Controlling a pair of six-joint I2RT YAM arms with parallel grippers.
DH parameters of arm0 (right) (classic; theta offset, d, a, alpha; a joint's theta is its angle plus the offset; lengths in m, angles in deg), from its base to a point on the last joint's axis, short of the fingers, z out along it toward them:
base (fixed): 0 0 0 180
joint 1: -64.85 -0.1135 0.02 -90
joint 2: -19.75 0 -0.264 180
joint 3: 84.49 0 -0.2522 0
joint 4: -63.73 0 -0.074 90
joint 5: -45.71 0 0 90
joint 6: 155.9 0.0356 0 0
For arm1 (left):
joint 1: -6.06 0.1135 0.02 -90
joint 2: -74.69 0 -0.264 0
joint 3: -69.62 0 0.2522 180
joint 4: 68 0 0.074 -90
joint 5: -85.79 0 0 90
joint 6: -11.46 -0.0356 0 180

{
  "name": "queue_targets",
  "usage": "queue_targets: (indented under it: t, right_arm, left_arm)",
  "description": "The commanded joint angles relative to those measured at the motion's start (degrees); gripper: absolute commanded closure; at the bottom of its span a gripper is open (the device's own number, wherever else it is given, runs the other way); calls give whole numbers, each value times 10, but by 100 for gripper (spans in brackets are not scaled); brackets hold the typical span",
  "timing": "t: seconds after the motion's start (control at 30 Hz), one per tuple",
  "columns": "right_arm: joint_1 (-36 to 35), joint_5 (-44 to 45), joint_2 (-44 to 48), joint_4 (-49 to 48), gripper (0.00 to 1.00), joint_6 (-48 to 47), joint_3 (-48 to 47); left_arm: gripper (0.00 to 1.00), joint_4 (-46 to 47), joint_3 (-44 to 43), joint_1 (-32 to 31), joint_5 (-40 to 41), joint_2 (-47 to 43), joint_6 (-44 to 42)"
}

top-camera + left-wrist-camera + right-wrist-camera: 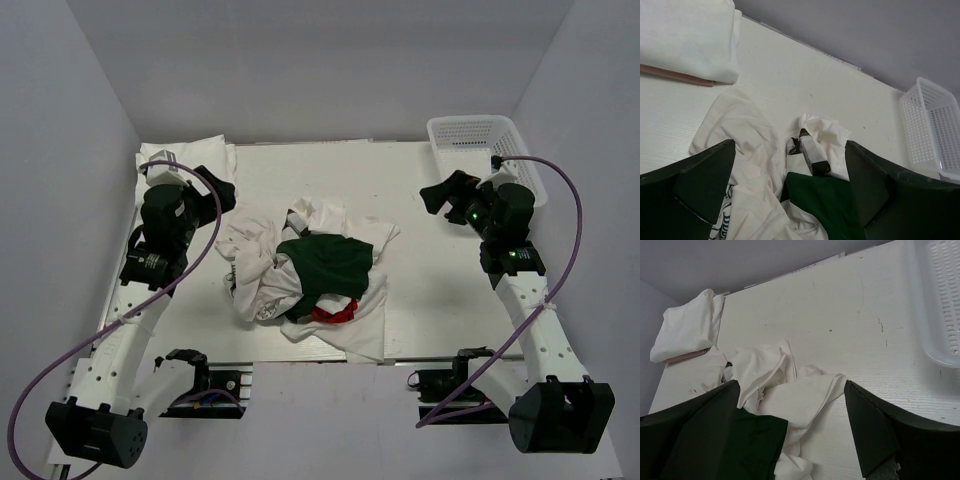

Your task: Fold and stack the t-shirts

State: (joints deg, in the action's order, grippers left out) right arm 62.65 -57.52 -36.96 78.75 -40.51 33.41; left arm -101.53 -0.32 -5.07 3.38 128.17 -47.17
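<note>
A crumpled pile of t-shirts [300, 280] lies mid-table: white ones, a dark green one [325, 262] on top and a red print [335, 312] showing at the front. A folded white t-shirt [190, 155] lies at the back left. My left gripper [215, 190] hovers left of the pile, open and empty. In the left wrist view it [790, 200] frames the green shirt [825, 200] and white cloth [740, 130]. My right gripper [440, 195] hovers right of the pile, open and empty. In the right wrist view it [790, 435] frames white cloth [805, 400] beside the green shirt [750, 445].
A white plastic lattice basket [490, 145] stands at the back right, close behind the right gripper; it also shows in the left wrist view [932, 125] and the right wrist view [940, 295]. Grey walls enclose the table on three sides.
</note>
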Motion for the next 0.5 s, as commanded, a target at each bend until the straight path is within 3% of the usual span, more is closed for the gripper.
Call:
queue_targets:
  t: [0.0, 0.1, 0.3, 0.47]
  right_arm:
    - [1, -7, 5, -6, 10, 25, -5]
    - [2, -20, -30, 4, 10, 6, -8]
    - [-20, -80, -144, 125, 10, -86, -88]
    - [-127, -37, -219, 145, 10, -131, -151]
  left_arm:
    - [0, 0, 0, 1, -12, -7, -1]
    - [0, 6, 0, 1, -40, 15, -6]
    - [0, -30, -18, 1, -80, 90, -21]
    - [0, -55, -47, -6, -124, 152, -47]
